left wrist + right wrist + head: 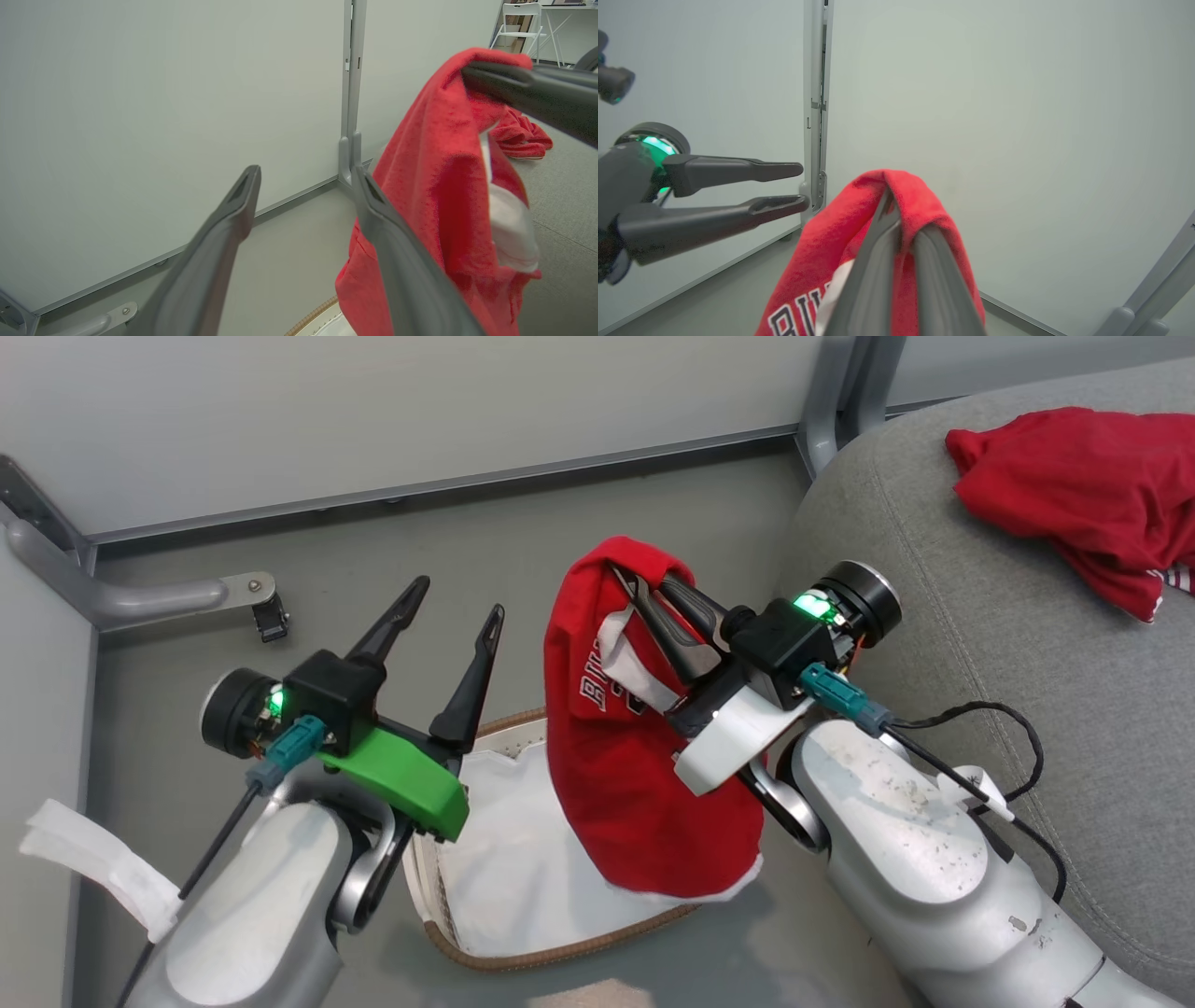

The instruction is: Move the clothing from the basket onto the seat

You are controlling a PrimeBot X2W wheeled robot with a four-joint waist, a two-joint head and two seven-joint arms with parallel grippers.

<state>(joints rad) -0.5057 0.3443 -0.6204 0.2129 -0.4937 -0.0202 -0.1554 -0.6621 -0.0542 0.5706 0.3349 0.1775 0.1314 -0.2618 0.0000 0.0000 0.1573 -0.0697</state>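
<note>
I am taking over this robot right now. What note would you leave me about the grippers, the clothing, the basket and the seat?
The left gripper is open and holds nothing; it is raised near the basket.
The right gripper is shut on the held red garment, which hangs above the basket.
Done: the other red garment lies on the seat.
Inside the basket is a white sheet. The hanging garment hides part of the basket, so check there for more clothing.
Left to do: carry the held red garment over to the seat and release it.
</note>
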